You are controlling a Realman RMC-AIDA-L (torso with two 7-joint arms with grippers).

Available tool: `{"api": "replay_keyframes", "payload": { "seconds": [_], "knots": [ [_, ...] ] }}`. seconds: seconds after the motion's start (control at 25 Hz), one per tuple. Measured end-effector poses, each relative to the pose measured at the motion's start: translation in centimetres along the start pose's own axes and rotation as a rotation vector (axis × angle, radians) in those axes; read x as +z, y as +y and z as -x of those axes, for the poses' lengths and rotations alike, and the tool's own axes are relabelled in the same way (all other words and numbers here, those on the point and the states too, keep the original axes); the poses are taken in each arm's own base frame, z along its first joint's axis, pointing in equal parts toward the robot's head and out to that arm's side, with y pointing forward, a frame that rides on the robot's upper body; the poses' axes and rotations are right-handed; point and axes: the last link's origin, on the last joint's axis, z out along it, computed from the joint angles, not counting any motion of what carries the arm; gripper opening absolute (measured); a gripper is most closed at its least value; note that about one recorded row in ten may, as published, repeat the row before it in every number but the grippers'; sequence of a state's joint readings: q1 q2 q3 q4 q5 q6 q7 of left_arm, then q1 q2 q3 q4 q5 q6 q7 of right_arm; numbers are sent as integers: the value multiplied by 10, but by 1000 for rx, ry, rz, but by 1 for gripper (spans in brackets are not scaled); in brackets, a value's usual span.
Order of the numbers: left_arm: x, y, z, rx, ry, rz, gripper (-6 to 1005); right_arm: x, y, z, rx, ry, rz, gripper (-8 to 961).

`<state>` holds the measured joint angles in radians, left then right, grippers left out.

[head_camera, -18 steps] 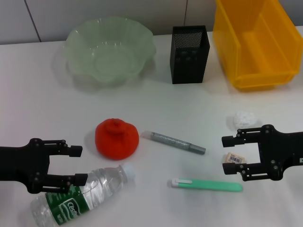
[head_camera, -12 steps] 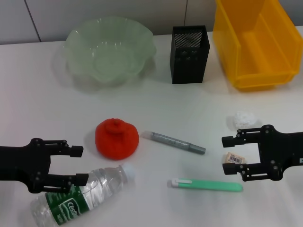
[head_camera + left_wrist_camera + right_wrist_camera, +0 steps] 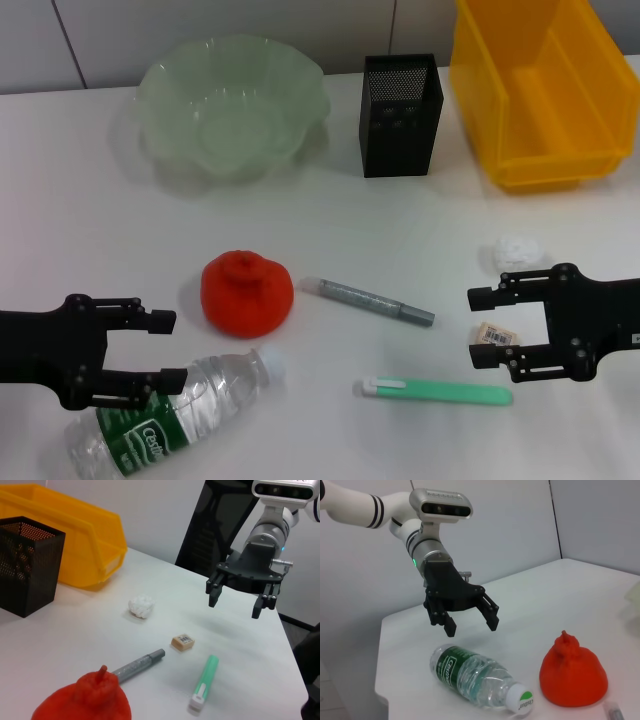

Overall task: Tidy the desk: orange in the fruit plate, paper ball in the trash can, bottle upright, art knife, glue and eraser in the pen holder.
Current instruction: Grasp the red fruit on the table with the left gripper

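The orange (image 3: 247, 293) sits on the white desk in front of the pale green fruit plate (image 3: 232, 105). The bottle (image 3: 170, 415) lies on its side at the near left. My left gripper (image 3: 168, 350) hovers open just above it, holding nothing. A grey glue stick (image 3: 367, 300) and the green art knife (image 3: 437, 391) lie mid-desk. The eraser (image 3: 495, 335) lies beside my open right gripper (image 3: 477, 327), with the paper ball (image 3: 517, 251) just behind. The pen holder (image 3: 400, 115) and yellow trash can (image 3: 540, 90) stand at the back.
In the left wrist view the right gripper (image 3: 234, 605) hangs above the desk's edge beyond the eraser (image 3: 182, 641) and art knife (image 3: 205, 682). In the right wrist view the left gripper (image 3: 470, 627) hangs over the bottle (image 3: 477, 672), near the desk corner.
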<state>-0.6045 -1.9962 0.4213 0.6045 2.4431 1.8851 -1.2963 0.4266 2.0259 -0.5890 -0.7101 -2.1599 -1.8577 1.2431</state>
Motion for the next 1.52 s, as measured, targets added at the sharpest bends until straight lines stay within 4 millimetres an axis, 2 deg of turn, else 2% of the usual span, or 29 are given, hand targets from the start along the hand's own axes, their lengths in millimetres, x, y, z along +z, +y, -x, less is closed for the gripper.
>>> {"api": "replay_keyframes", "payload": {
  "seconds": [0.16, 0.24, 0.36, 0.44, 0.52, 0.64, 0.76, 0.84, 1.04, 1.52],
  "knots": [
    [-6, -3, -5, -12, 10, -31, 770, -2, 2, -2, 7, -2, 2, 661],
    [-13, -8, -15, -15, 12, -65, 771, -5, 4, -4, 9, 1, -4, 661],
    [-13, -12, -23, -16, 8, -80, 771, -10, 6, -6, 12, 1, -15, 661],
    [-7, -20, -35, -5, -8, -114, 771, -10, 8, -7, 17, -3, -19, 662],
    [-4, -23, -39, 5, -18, -126, 771, -10, 8, -8, 18, -4, -19, 663],
    [13, -32, -46, 46, -75, -158, 772, -10, 9, -8, 20, -5, -21, 663],
    [21, -36, -46, 51, -105, -171, 772, -10, 9, -8, 21, -5, -21, 663],
    [35, -43, -41, 50, -145, -193, 772, -10, 9, -8, 21, -6, -22, 663],
    [44, -49, -37, 59, -131, -232, 773, -8, 8, -8, 17, -6, -25, 663],
    [59, -46, -28, 106, -96, -204, 773, -3, 7, -6, 12, -10, -13, 662]
  ]
}}
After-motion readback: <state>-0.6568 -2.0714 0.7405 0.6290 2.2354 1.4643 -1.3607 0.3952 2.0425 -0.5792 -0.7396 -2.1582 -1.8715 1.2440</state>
